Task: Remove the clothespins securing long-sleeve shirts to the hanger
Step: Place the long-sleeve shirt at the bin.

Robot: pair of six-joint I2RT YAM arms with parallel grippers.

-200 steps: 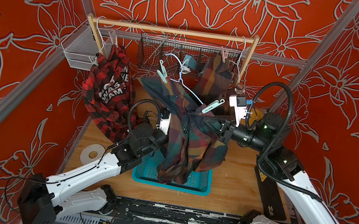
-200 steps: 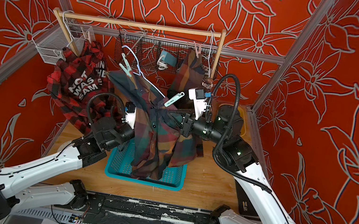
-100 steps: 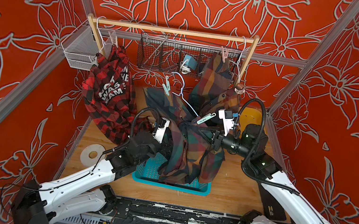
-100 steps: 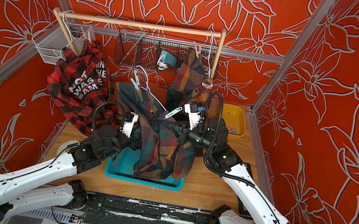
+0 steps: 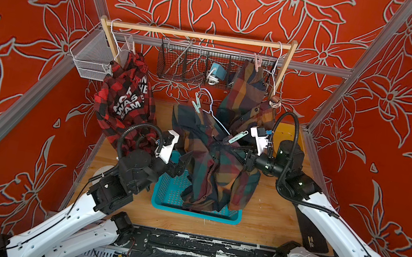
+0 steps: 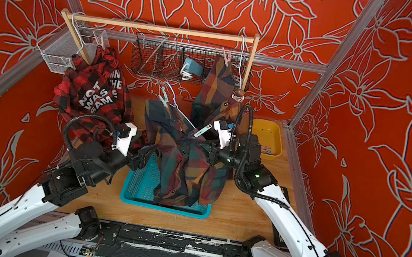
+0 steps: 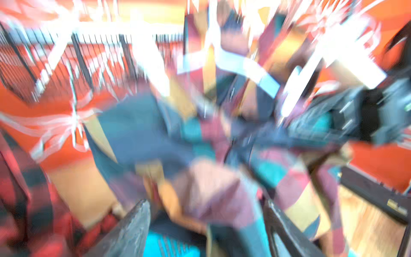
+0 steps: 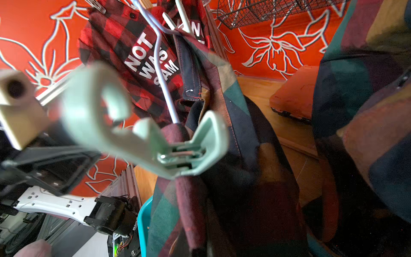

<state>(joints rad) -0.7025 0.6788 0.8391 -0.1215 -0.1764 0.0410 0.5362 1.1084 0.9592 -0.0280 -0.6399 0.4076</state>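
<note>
**Fig.** The middle shirt (image 5: 216,174) is held clear of the rail (image 5: 195,35), hem in the basket (image 5: 167,196), by the right hand (image 5: 238,152), closed on its shoulder. A mint pin (image 5: 236,137) is clipped just above that hand, a second pin (image 5: 197,105) at the opposite shoulder. The left hand (image 5: 183,163) is set beside the shirt, fingers apart.

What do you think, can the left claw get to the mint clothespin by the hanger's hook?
Probably yes. The left claw is open beside the dark plaid shirt, and that mint clothespin sticks up on the shoulder nearest it with nothing covering it. It would have to rise first.
</note>
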